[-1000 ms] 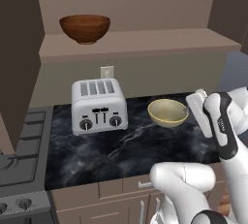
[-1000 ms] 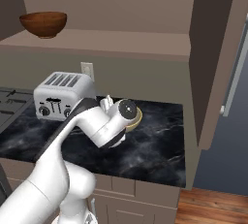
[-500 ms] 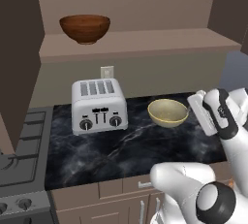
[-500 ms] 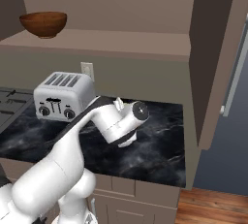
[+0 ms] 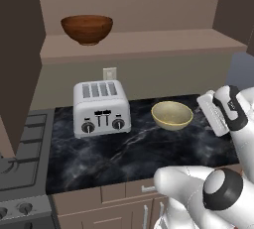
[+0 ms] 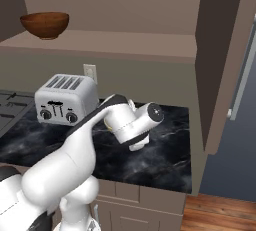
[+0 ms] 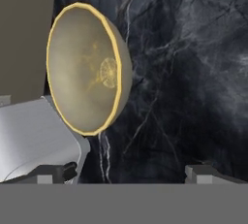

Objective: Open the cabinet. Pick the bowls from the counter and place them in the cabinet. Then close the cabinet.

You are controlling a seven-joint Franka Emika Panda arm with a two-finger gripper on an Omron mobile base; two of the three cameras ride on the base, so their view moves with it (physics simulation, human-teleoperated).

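- Left base view: wide brown wall cabinet (image 5: 144, 42) stands open, doors swung aside. Glossy reddish-brown wooden bowl (image 5: 87, 28) sits on its plain inner shelf, toward the left. Pale cream-yellow round bowl (image 5: 172, 115) rests upright on the black white-veined marble tabletop (image 5: 124, 148), to the right of the silver four-slot toaster (image 5: 101, 107) and apart from it. The white arm's hand is at the right, near the cream bowl but not touching it.
- Judgement: one bowl is stowed; the step in hand is the approach for the second pick.
- Right base view: wooden bowl (image 6: 45, 24) on the shelf at upper left; toaster (image 6: 65, 99) on the tabletop (image 6: 165, 155). The arm's wrist covers the spot where the cream bowl should lie, so bowl and fingers are hidden from this side.
- Hand view: camera is rolled; cream bowl (image 7: 87, 70) shows hollow-on, with the toaster's corner (image 7: 38, 138) alongside. The tool (image 7: 130, 172) has its two dark tips spread wide, nothing between them – released, empty. The bowl lies ahead of the tips and off toward one of them, not centred in the gap.
- Next move calls for: shift the tool across so one tip goes inside the rim and one outside, descend, clench on the wall, then lift to the shelf beside the wooden bowl. Toaster is close; keep clear of it.
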